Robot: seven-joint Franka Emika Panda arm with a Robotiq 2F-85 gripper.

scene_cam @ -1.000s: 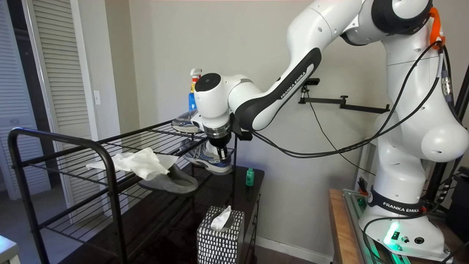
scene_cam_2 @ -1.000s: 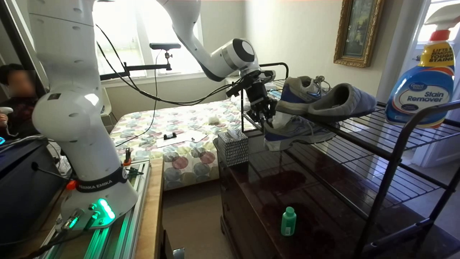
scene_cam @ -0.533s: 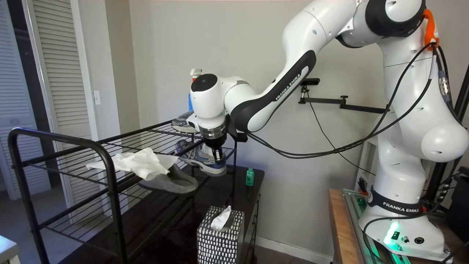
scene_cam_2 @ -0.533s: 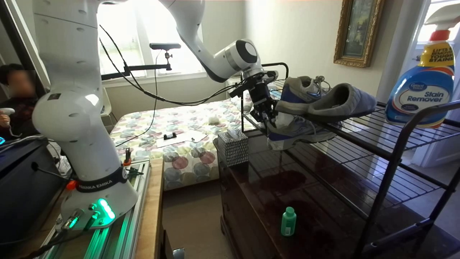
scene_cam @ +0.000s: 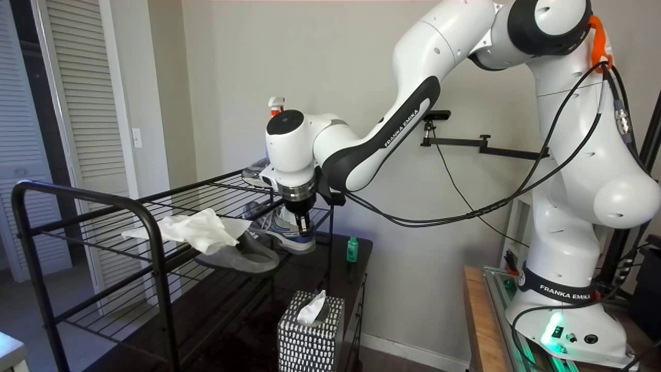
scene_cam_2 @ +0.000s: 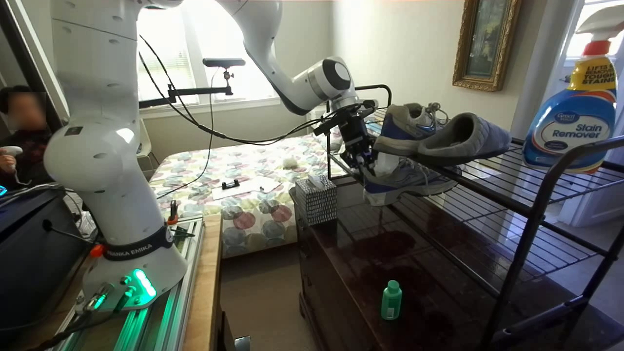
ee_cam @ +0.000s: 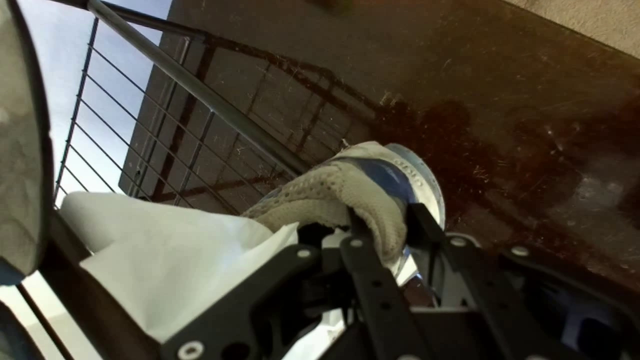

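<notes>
The one black gripper (ee_cam: 387, 222) grasps one grey-and-blue mesh sneaker (ee_cam: 345, 185) at the heel, with one finger inside the shoe and one outside. One sheet of white paper (ee_cam: 165, 255) goes out of its opening. In both exterior views, this sneaker is beneath the upper shelf of one black metal wire rack (scene_cam: 77, 191), its heel standing out over one dark brown dresser (scene_cam_2: 385, 253). On the upper shelf, I count one more grey-and-blue sneaker (scene_cam_2: 407, 122), one grey slipper (scene_cam_2: 468, 141) and one blue plastic spray bottle (scene_cam_2: 570, 109). A second grey slipper (scene_cam: 242, 256) lies near one crumpled white tissue (scene_cam: 201, 232). The dresser carries one green plastic bottle (scene_cam_2: 391, 302) and one black-and-white patterned tissue box (scene_cam_2: 317, 204)
</notes>
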